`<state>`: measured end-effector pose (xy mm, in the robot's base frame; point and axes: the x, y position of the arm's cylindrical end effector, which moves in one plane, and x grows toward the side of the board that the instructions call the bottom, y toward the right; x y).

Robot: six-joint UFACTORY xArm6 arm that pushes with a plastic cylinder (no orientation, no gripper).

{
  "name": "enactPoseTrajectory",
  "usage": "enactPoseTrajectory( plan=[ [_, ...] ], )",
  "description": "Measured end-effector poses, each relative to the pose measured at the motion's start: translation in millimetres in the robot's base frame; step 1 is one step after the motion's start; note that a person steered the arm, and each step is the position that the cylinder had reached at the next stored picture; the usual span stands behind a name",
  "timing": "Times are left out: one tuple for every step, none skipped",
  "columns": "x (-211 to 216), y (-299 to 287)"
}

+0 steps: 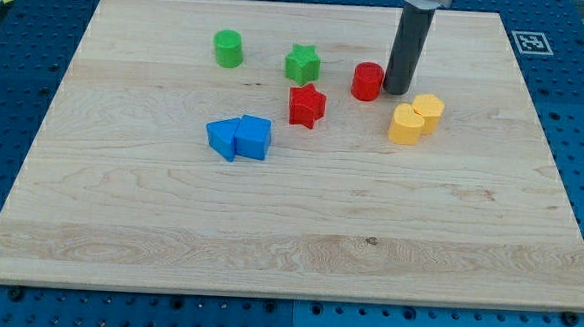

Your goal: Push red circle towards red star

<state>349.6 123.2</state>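
Observation:
The red circle [367, 81] is a short red cylinder standing on the wooden board in the upper middle of the view. The red star [306, 105] lies a short way to its lower left, apart from it. My tip [396, 92] is the lower end of the dark rod and rests on the board right against the red circle's right side.
A green star [302, 63] sits just above the red star. A green circle [228, 48] is at the upper left. Two blue blocks [239, 138] touch each other at the lower left. Two yellow blocks [415, 119] sit just below right of my tip.

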Motion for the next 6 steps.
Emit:
enactPoseTrajectory(
  plan=[
    [-18, 0],
    [-20, -1],
    [-18, -10],
    [-6, -16],
    [20, -24],
    [45, -25]
  ],
)
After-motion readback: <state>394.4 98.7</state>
